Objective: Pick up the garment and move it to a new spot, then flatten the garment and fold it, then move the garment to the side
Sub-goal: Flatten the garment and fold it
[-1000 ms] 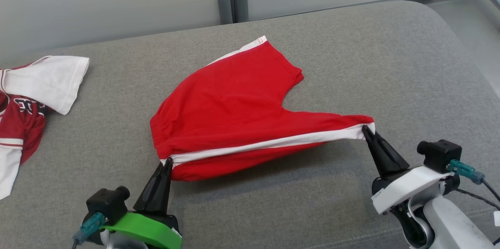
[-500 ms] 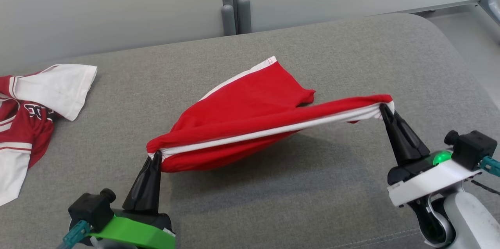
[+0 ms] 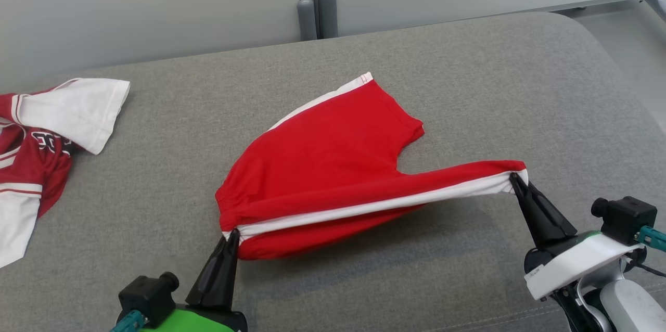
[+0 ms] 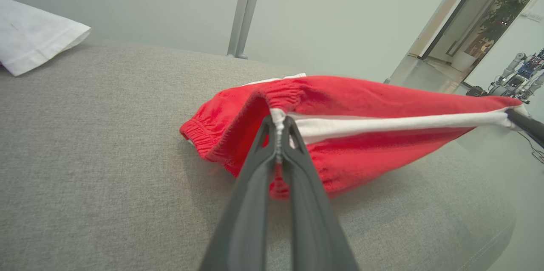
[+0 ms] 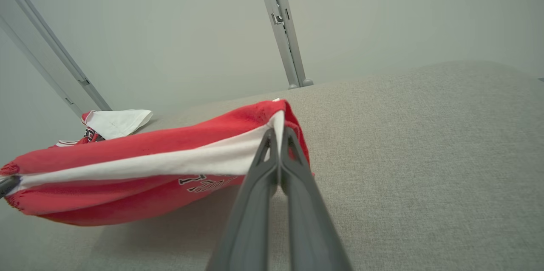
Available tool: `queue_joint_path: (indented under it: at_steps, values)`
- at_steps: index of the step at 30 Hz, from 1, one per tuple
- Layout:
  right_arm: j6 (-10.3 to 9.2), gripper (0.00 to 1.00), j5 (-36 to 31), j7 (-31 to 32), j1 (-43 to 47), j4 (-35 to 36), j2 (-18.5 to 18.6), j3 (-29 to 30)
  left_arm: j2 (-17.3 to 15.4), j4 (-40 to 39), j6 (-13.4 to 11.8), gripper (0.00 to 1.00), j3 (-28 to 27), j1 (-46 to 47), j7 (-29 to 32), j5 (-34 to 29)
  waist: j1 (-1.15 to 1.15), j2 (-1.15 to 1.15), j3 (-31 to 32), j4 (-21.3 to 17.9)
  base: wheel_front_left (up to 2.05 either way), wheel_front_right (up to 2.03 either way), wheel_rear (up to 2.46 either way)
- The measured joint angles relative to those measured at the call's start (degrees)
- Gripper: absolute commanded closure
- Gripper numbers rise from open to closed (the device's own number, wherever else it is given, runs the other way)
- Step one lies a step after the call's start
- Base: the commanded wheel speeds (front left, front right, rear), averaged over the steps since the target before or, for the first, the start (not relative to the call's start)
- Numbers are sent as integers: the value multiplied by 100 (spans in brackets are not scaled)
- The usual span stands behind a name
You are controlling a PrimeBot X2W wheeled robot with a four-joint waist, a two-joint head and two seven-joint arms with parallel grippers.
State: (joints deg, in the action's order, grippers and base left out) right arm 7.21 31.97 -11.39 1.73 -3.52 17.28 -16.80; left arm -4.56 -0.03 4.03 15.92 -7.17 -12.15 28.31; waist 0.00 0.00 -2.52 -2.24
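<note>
Red shorts (image 3: 333, 160): my left pincer (image 3: 233, 233) and right pincer (image 3: 514, 177) pinch their near edge. Risk: the taut stretch could slip a shallow grip.

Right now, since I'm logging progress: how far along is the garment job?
Done: the red shorts are gripped, the left claw shut on the waistband end of the white stripe, the right claw shut on its hem end. In hand: the near edge hangs stretched between them, while the far leg rests on the grey cushion. Left: laying them flat, folding, then moving them aside.
</note>
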Motion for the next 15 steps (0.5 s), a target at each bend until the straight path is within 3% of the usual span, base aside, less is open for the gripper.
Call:
queue_joint_path:
  at_steps: [6,15]
  values:
    - [0,100,153,293,-199,-358,0,-35,15,153,8,100,152,46,183,136,0,0,-187,97,0,0,0]
    - [0,100,207,1051,-1752,-651,209,-290,69,356,5,100,125,971,511,293,0,0,-704,276,0,0,0]
